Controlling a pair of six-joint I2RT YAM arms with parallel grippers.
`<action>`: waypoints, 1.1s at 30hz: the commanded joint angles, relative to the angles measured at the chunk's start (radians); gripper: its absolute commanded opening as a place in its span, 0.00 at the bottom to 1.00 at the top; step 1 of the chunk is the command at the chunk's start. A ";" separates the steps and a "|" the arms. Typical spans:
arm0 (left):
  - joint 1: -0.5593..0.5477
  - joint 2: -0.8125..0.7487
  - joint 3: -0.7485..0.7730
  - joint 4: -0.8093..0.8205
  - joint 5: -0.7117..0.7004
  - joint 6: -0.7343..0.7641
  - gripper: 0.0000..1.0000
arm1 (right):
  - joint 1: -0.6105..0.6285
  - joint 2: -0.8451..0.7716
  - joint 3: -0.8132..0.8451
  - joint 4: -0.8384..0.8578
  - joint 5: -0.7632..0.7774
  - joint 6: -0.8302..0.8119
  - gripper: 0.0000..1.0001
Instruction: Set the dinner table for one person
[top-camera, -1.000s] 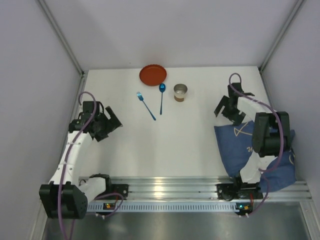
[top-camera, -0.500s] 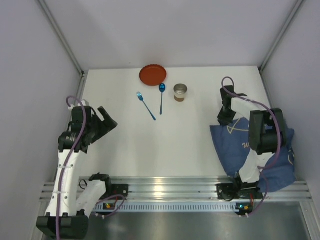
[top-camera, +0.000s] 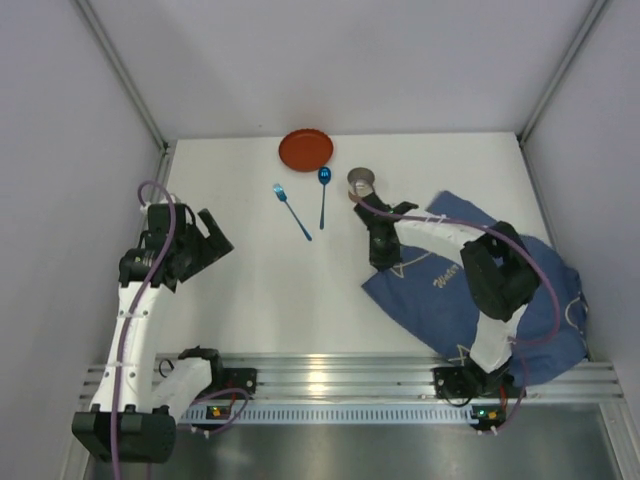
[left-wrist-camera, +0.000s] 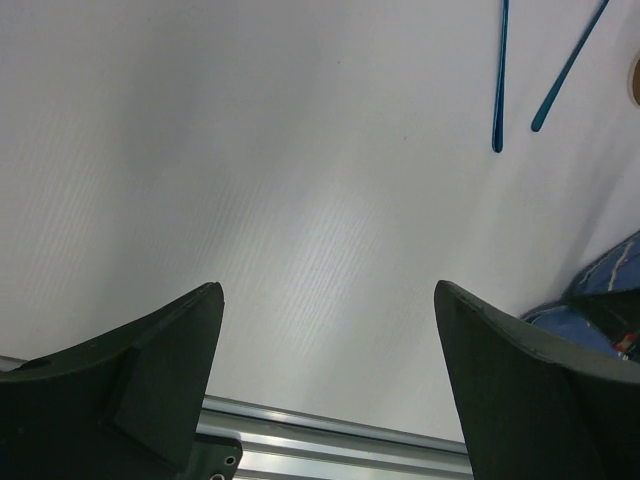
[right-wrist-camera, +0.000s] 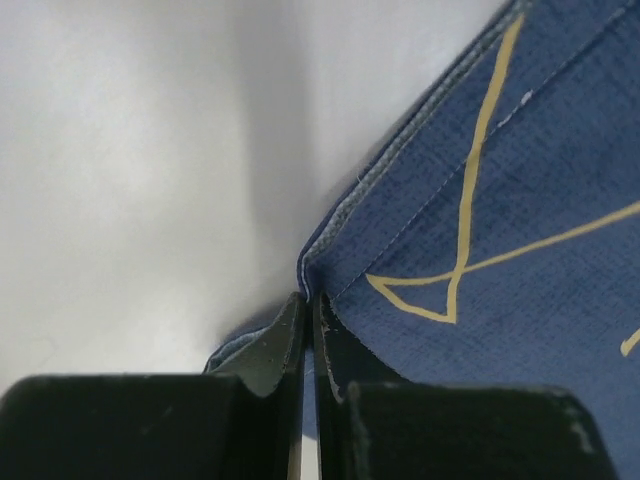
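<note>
blue placemat (right-wrist-camera: 520, 230) corner, apparently, pinched by right claw (right-wrist-camera: 308, 300); left claw (left-wrist-camera: 325, 292) spread wide.

The dinner table (top-camera: 300, 290) looks matt and smooth, the placemat (right-wrist-camera: 520, 250) woven cloth, the fork (top-camera: 293, 212) and spoon (top-camera: 323, 200) glossy.

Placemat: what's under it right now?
The placemat lies on the white table, one corner pinched in the shut right gripper. Nothing pokes out at its edges. Whatever is beneath the cloth is covered.
</note>
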 joint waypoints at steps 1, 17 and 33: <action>0.001 0.015 0.073 0.018 -0.032 0.030 0.91 | 0.221 -0.026 0.121 -0.123 -0.062 0.031 0.00; -0.007 0.022 0.036 0.047 -0.032 0.030 0.91 | 0.637 0.066 0.336 -0.311 -0.229 -0.232 0.00; -0.126 0.100 0.037 0.154 0.066 0.034 0.91 | 0.460 -0.233 0.270 -0.361 0.050 -0.241 1.00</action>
